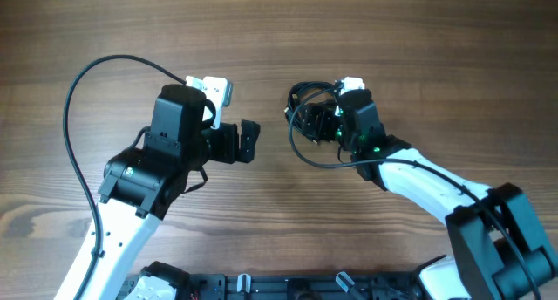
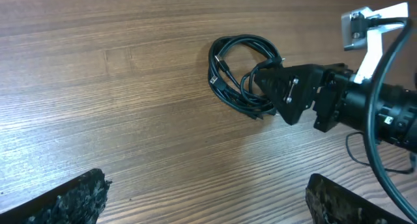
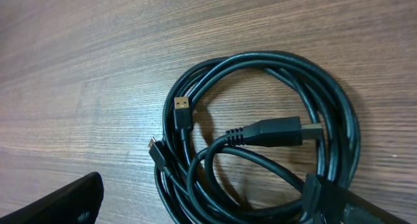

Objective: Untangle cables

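The cables (image 1: 303,98) lie as one black coil on the wooden table, right of centre. In the right wrist view the coil of cables (image 3: 260,68) fills the frame, showing a gold-tipped USB plug (image 3: 182,108), a thicker plug (image 3: 277,131) and a small plug (image 3: 156,150). My right gripper (image 1: 317,122) hovers low over the coil, open, with its fingers (image 3: 62,203) on either side of the coil's near edge and nothing clamped. My left gripper (image 1: 253,141) stands open a short way left of the coil, pointing at it. Its fingers (image 2: 71,201) have only bare wood between them, with the cables (image 2: 234,51) ahead.
A thick black wire (image 1: 74,117) loops from the left arm over the table's left part. The right arm's own wire (image 1: 340,164) curves just in front of the coil. Black hardware (image 1: 261,287) lines the table's near edge.
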Tool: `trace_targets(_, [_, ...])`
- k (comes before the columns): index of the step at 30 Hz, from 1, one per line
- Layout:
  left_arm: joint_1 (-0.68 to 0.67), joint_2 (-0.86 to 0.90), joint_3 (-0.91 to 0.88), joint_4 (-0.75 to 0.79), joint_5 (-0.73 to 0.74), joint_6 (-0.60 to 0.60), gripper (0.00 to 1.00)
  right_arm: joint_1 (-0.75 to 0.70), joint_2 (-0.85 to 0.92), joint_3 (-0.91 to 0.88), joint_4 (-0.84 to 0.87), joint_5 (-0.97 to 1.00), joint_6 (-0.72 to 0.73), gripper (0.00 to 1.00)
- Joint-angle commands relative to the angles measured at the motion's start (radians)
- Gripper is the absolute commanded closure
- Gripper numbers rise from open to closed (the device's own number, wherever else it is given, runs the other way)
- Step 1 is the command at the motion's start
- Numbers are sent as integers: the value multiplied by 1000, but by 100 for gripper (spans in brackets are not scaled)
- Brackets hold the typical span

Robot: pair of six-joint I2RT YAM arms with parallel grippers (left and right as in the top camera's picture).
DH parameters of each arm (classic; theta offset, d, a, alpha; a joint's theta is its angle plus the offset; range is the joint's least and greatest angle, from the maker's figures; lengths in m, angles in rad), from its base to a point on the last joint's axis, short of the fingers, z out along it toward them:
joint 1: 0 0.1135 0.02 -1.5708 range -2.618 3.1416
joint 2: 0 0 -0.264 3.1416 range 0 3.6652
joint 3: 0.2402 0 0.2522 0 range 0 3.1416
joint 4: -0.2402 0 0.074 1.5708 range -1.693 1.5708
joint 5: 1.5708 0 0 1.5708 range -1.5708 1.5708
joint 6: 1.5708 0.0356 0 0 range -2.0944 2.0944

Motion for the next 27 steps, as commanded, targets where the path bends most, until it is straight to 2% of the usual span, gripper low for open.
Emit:
trace_targets(1, [-3,2,18,1,10,-9,0,2,32,-6,22,6,45,1])
trace_targets(8, [-3,2,18,1,10,-9,0,2,50,-6,28,176,39,0])
trace_targets(11, [-3,2,18,1,10,-9,0,2,57,-6,49,231,-11,1])
trace_targets(19, [-3,2,18,1,10,-9,0,2,107,-6,98,226,61,0])
trace_targets(27, [-3,2,18,0,10,-9,0,2,166,-6,238,84,79,0])
